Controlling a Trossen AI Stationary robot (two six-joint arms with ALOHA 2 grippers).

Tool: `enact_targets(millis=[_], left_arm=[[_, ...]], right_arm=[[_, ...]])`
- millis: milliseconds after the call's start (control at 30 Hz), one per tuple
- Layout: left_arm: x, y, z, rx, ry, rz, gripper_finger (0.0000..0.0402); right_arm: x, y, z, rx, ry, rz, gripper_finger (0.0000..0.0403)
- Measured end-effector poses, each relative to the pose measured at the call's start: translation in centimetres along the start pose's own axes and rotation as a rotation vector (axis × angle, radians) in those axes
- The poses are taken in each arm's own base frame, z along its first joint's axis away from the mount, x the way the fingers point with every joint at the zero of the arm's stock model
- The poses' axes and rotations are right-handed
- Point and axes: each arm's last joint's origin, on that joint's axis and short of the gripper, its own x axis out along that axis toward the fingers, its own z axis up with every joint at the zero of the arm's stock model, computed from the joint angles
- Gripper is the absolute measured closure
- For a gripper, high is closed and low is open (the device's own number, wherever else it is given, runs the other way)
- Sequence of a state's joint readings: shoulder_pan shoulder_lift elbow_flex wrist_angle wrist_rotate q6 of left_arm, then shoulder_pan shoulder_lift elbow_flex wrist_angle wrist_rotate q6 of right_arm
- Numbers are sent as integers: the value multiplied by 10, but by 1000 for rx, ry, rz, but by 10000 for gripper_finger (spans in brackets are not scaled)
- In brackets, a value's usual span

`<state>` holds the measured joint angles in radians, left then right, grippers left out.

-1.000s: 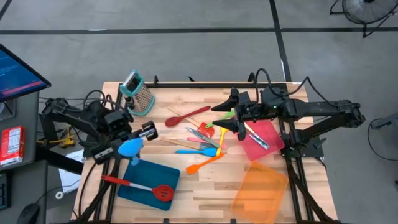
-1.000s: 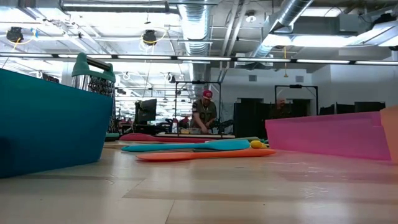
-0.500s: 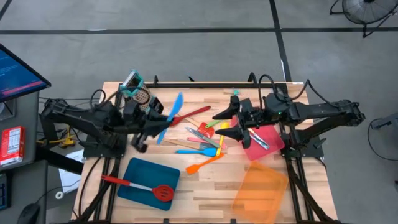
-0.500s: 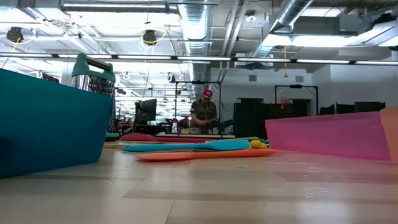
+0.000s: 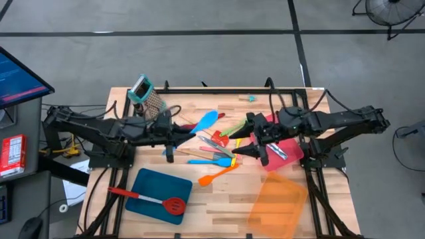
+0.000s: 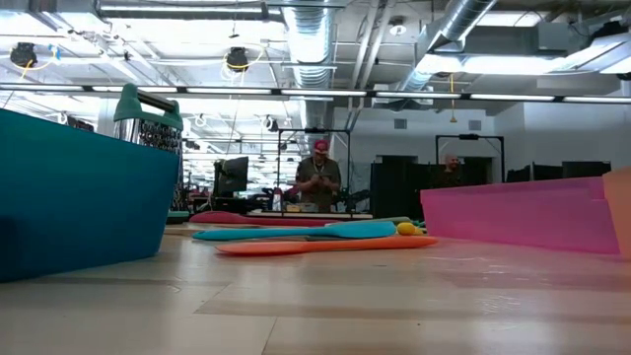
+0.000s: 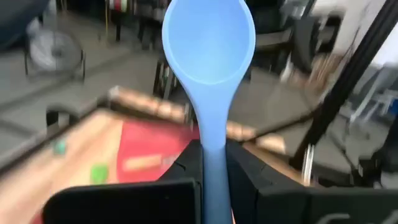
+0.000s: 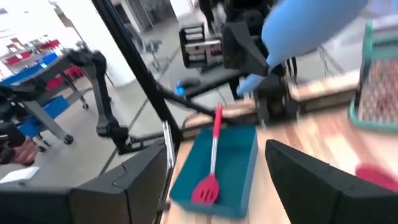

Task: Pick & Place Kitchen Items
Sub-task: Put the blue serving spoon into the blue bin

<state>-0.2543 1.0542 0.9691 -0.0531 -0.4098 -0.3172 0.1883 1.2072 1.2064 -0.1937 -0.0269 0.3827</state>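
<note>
One light-blue spoon (image 7: 208, 43), round-bowled, gripped in left tool (image 7: 211, 163).

In the left wrist view the light blue spoon's (image 7: 208, 37) handle ran down out of sight between the dark fingers (image 7: 258, 186), and the desk (image 7: 93, 140) and red tray (image 7: 155, 149) behind were smeared with blur. In the right wrist view the spoon's bowl was cut off at the frame's edge. From above, the utensils in the central pile (image 5: 216, 149) overlapped too closely to count. In the low view neither arm showed.
</note>
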Motion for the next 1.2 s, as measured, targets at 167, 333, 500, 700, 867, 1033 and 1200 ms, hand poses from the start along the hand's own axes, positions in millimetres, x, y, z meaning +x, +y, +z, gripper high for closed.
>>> enact_targets(millis=[167,333,500,700,867,1033,1200], left_arm=[[-4,0,-18,-70,179,-6,380],[-9,-1,-33,-145,358,-27,380],[-14,0,-43,-176,479,-23,380],[-18,0,-54,-184,622,-44,380],[-20,4,-64,-149,724,6,380],[-27,0,-76,-129,902,-53,380],[-37,-4,-90,-49,1041,-27,380]], right_arm=[[0,3,-11,35,99,-14,138],[-9,12,-21,57,188,4,138],[-36,27,-9,66,125,137,138],[-83,31,7,20,-15,141,138],[-108,28,14,-31,-112,76,138],[-120,25,12,-39,-102,25,138],[-120,23,10,-42,-90,-4,138]])
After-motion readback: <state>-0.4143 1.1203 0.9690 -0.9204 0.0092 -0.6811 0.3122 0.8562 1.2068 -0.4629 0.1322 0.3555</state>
